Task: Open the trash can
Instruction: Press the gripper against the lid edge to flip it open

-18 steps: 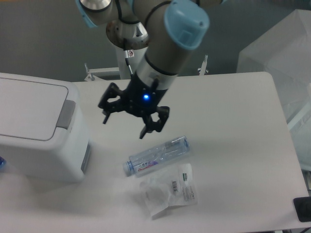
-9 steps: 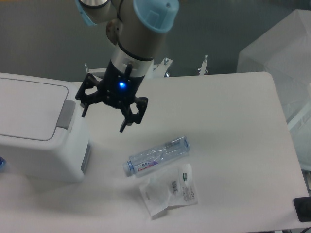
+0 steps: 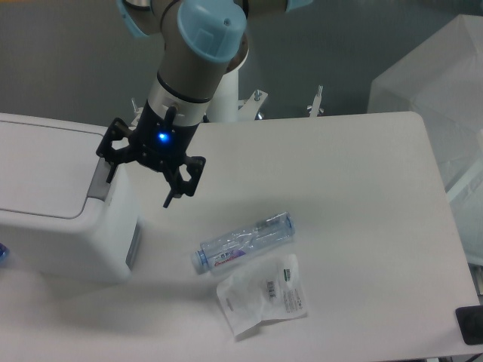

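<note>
The trash can (image 3: 53,219) is a large white boxy bin at the left edge of the table, with a flat white lid (image 3: 41,166) lying shut and a grey push bar (image 3: 99,181) along its right rim. My gripper (image 3: 140,188) hangs open and empty over the bin's right edge. One finger (image 3: 110,170) is above the push bar. The other finger (image 3: 170,197) is over the table just right of the bin. Whether any finger touches the bar I cannot tell.
A clear plastic bottle (image 3: 243,241) lies on its side on the white table (image 3: 362,188), with a clear plastic bag (image 3: 263,294) just in front of it. A translucent covered object (image 3: 430,75) stands at the back right. A dark object (image 3: 472,324) sits at the front right corner.
My gripper has moved left across the table, from above the bottle to over the bin's right edge and push bar. It has stayed open. The bin lid, the bottle and the bag have not moved.
</note>
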